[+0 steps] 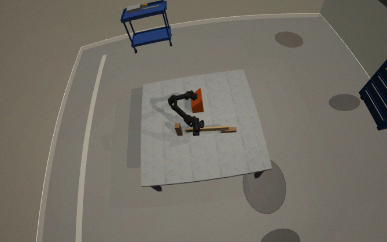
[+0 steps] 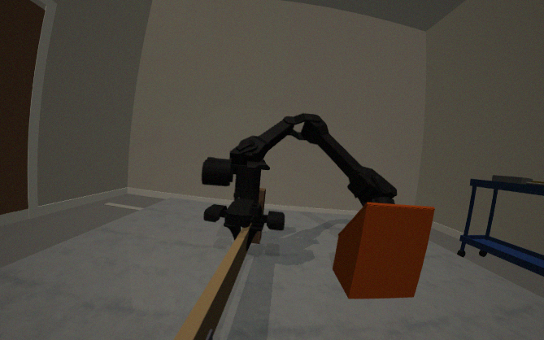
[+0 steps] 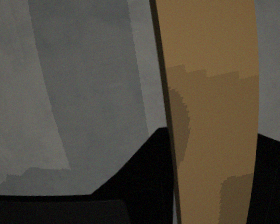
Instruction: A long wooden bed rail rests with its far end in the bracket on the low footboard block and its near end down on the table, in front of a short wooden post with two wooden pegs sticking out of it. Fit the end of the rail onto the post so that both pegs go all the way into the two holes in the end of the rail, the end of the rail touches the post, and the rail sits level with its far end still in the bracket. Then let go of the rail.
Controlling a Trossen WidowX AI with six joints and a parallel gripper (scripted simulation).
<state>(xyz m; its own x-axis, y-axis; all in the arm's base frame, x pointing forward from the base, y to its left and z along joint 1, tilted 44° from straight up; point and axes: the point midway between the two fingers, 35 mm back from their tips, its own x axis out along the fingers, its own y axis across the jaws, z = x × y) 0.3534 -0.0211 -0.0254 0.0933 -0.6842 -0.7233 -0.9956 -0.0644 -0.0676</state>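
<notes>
Grey table point(image 1: 164, 162) point(image 2: 96, 270) | orange block point(image 1: 198, 102) point(image 2: 392, 253) apart, seemingly clear | pincer point(image 1: 196, 132) point(image 2: 241, 236) grips rail point(image 1: 213, 128) point(image 2: 219, 287) point(image 3: 211, 50)

The arm point(image 1: 180, 112) point(image 2: 336, 148) rises from its base, bends at a high elbow point(image 1: 173, 100) point(image 2: 312, 124) and slopes down to the wrist point(image 1: 191, 120) point(image 2: 248, 147). Below it, the hand point(image 1: 195, 131) point(image 2: 240, 236) points downward, its fingers closed on the rail.

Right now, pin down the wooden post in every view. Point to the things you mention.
Top: the wooden post point(image 1: 177, 129) point(image 2: 262, 198) stands left of the rail's near end.
Exterior: partly hidden behind the gripper point(image 1: 196, 134) point(image 2: 240, 236), near centre.
Wrist: not in it.
Shared landmark: the rail point(image 1: 213, 128) point(image 2: 219, 278) point(image 3: 211, 50).
</notes>
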